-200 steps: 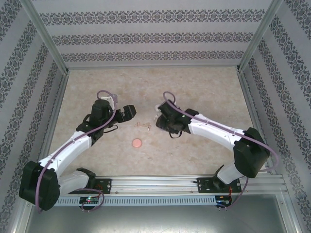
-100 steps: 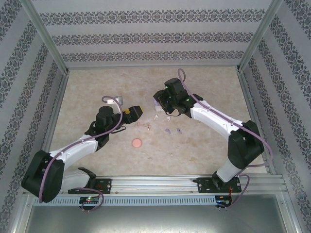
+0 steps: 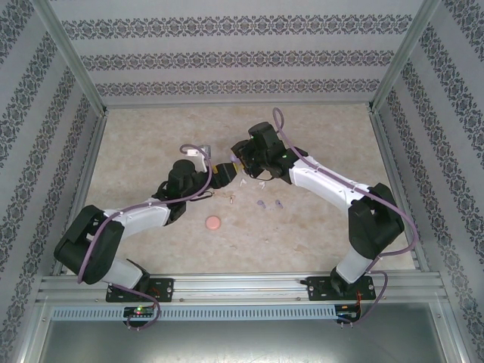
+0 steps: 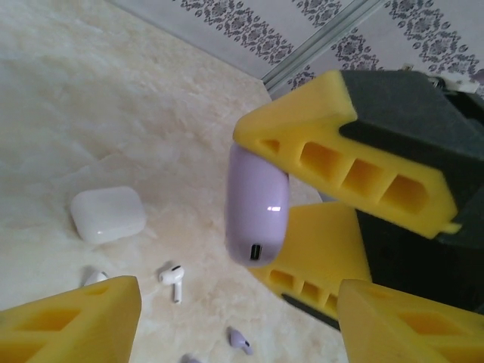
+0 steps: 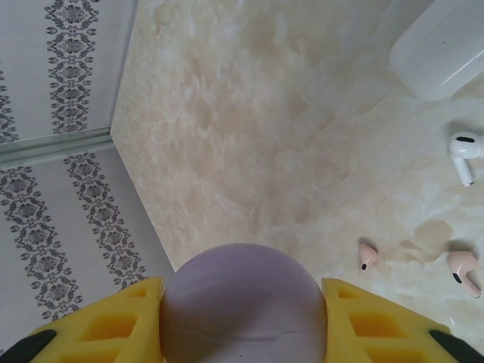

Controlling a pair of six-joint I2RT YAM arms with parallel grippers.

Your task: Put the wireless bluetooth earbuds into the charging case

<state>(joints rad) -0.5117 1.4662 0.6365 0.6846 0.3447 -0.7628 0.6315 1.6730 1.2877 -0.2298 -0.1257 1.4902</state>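
Observation:
My right gripper [image 5: 242, 293] is shut on a closed purple charging case [image 5: 243, 310], held above the table. In the left wrist view the same case [image 4: 257, 203] hangs between the right gripper's yellow fingers [image 4: 333, 147], its charging port facing the camera. My left gripper [image 4: 238, 304] is open just short of the case, touching nothing. From above, the left gripper [image 3: 221, 172] and right gripper [image 3: 239, 160] nearly meet mid-table. On the table lie loose earbuds: two purple [image 3: 261, 205], two white ones [image 4: 174, 278] and two pinkish [image 5: 463, 271].
A closed white case [image 4: 107, 213] lies on the table beyond the white earbuds. A pink case [image 3: 213, 222] sits nearer the arm bases. Patterned walls and metal posts [image 3: 72, 68] enclose the marble table on three sides.
The right gripper lifted the purple case off the table and shifted left. The left arm swung right up to it, its jaws narrowing while staying apart.

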